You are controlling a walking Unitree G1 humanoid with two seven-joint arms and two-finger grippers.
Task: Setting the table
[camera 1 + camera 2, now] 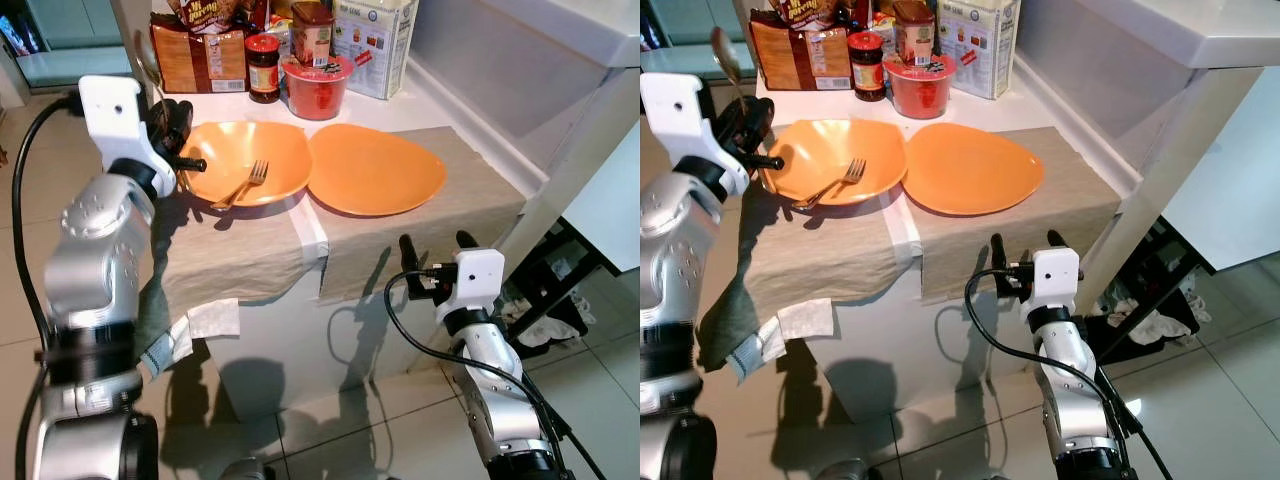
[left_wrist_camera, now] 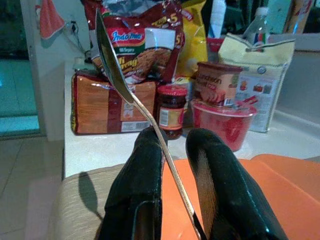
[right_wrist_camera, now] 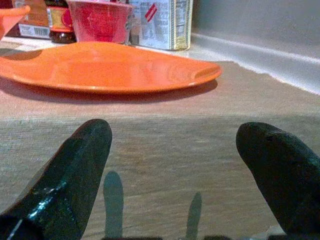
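Note:
Two orange plates lie side by side on beige placemats (image 1: 232, 252). A fork (image 1: 240, 185) rests in the deeper left plate (image 1: 275, 150); the flatter right plate (image 1: 375, 170) holds nothing. At the left plate's left rim my left gripper (image 1: 183, 148) is shut on a metal spoon (image 2: 113, 64), whose bowl points up and away toward the packets. My right gripper (image 1: 435, 246) is open at the table's front edge, just short of the right plate (image 3: 110, 67), with nothing between its fingers (image 3: 75, 165).
Food packs crowd the back of the table: a noodle bag (image 1: 200, 55), a dark jar (image 1: 263, 68), a red cup (image 1: 318, 85) and a white box (image 1: 375, 40). A white ledge (image 1: 500, 120) runs along the right. A dark frame (image 1: 560, 270) stands on the floor at right.

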